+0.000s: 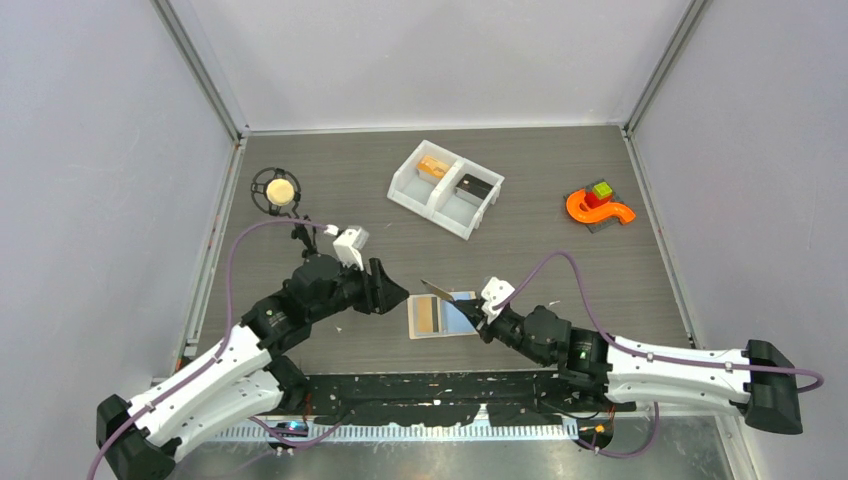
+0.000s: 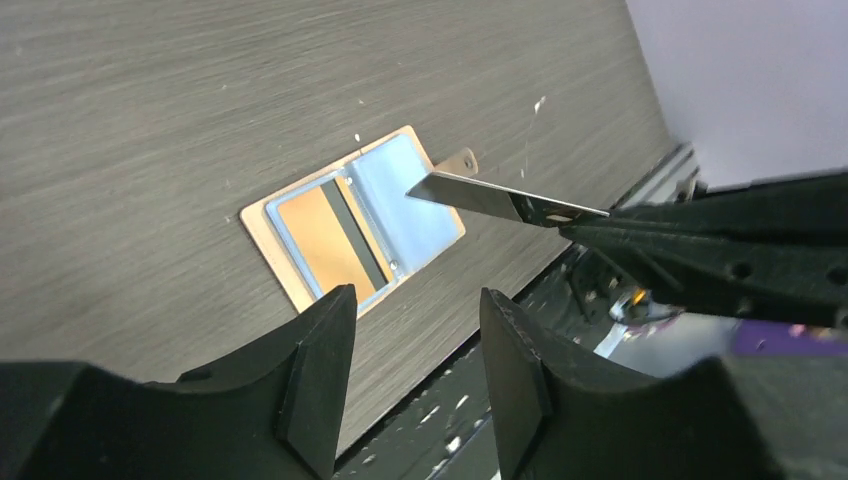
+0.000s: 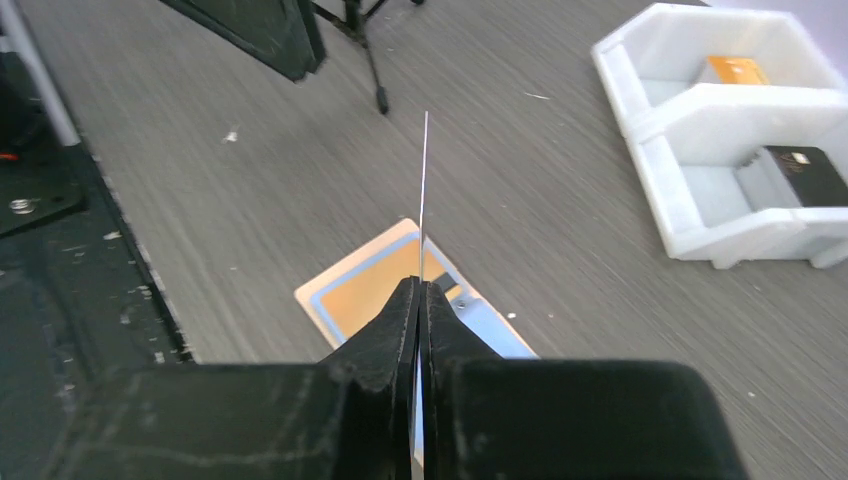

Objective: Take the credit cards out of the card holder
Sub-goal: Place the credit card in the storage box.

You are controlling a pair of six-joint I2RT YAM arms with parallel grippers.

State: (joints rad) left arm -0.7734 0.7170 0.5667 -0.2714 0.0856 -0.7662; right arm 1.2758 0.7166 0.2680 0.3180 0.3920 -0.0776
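The beige card holder [image 1: 440, 316] lies open and flat on the table between the arms, light blue lining up, with an orange-tan credit card [image 2: 318, 238] with a dark stripe in its left pocket. My right gripper [image 3: 421, 286] is shut on a thin grey credit card [image 2: 468, 192] and holds it in the air above the holder's right half, edge-on [image 3: 425, 180] in the right wrist view. My left gripper [image 2: 415, 300] hovers just left of the holder, open, with nothing between its fingers.
A white two-compartment bin [image 1: 445, 187] stands at the back middle with an orange-topped box [image 3: 735, 70] in one half and a dark-topped box [image 3: 805, 170] in the other. An orange toy [image 1: 598, 205] sits back right, a round black stand with a beige ball [image 1: 277, 190] back left.
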